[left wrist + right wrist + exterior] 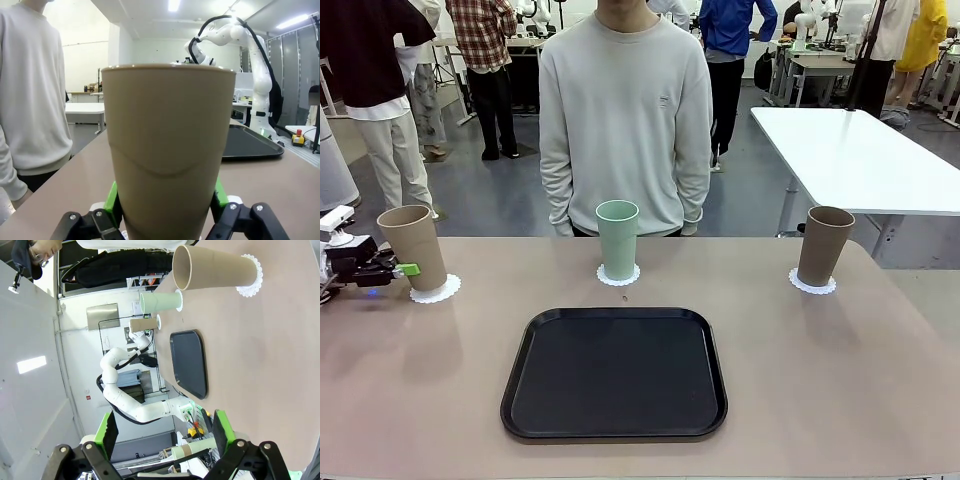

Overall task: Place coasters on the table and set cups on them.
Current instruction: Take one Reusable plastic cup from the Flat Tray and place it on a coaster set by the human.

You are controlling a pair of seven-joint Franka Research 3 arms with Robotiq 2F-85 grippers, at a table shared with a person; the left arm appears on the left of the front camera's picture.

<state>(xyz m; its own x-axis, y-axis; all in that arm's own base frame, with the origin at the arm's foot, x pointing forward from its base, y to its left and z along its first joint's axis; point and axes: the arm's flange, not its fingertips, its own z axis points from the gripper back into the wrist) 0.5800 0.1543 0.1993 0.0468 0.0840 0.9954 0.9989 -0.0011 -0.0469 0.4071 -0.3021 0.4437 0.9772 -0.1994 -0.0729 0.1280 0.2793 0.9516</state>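
Gripping the left tan cup near its base, the left gripper is pinching it between its green pads at the table's far left edge; in the front view this cup is leaning slightly and held just above a coaster. In the left wrist view the same cup is filling the space between the fingers. The mint cup is standing upright on its coaster at the middle of the far edge, in front of a person in a pale sweatshirt. The right tan cup is standing on a third coaster near the far right edge. A black tray is lying toward the near edge. In the right wrist view, the right gripper is holding its fingers spread wide with nothing between them, well apart from the 3 cups.
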